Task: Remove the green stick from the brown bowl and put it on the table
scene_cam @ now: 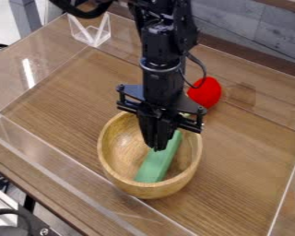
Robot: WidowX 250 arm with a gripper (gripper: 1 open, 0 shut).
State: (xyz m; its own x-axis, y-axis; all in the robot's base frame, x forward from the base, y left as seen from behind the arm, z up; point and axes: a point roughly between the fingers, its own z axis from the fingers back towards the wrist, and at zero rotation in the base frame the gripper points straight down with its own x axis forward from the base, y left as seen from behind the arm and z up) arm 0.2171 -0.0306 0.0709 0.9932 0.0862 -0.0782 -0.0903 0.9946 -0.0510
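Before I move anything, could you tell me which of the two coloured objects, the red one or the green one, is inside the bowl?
The green stick is: it lies within the bowl's rim, while the red object sits outside.

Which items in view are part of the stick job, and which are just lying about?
Job:
- green stick, lying in the brown bowl
- brown bowl
- table, where the stick goes
- tool, over the bowl

Lying about:
- red toy, beside the arm

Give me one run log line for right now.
gripper: shut, over bowl | green stick: in bowl | red toy: on table
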